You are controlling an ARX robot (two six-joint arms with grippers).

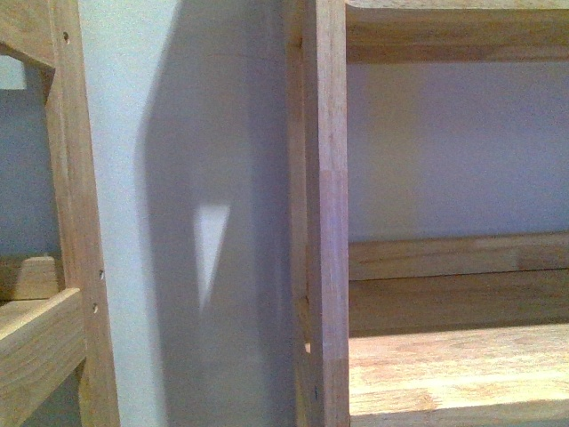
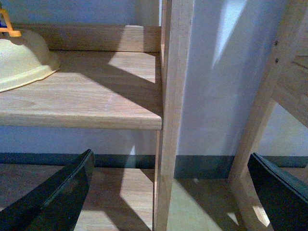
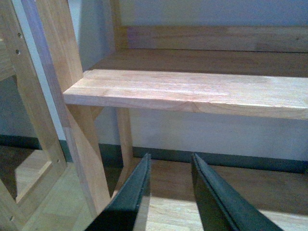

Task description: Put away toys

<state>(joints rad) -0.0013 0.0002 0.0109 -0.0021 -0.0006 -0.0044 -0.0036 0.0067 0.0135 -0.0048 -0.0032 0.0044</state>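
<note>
Pale yellow rounded object on wooden shelf [image 3: 192,91] | left hand [image 2: 168,192] spread wide | right hand [image 3: 168,192] narrowly apart, empty

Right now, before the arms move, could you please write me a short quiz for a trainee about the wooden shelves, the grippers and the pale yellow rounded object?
1. True or false: the right gripper holds the pale yellow rounded object.
2. Where does that object rest? A) on the floor B) on the light wooden shelf board C) hanging on the wall
3. Which stands open wider, the left gripper or the right gripper?
Key: 1 false; 2 B; 3 the left gripper.
</note>
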